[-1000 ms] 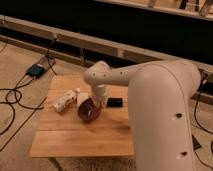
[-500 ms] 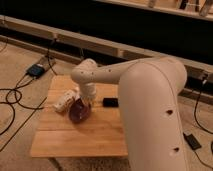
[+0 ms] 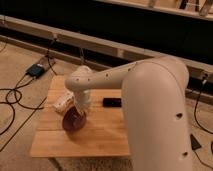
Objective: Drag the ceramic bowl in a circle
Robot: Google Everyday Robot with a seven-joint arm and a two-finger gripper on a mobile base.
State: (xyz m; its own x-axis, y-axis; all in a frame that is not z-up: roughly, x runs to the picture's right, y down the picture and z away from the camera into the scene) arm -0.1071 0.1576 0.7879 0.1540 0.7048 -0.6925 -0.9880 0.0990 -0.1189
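Observation:
The ceramic bowl is a glossy dark maroon round bowl on the left half of the wooden table. It looks tilted, with its far rim raised. My white arm reaches in from the right and bends down over it. My gripper is at the bowl's far rim, right under the arm's wrist, and it is mostly hidden by the arm. A long white object lies just behind and left of the bowl.
A flat black object lies on the table behind the arm. Cables and a small black box lie on the floor to the left. A long low ledge runs behind the table.
The arm and the bowl have shifted left and a little toward the table's front over the last second. The bowl now sits close to the long white object.

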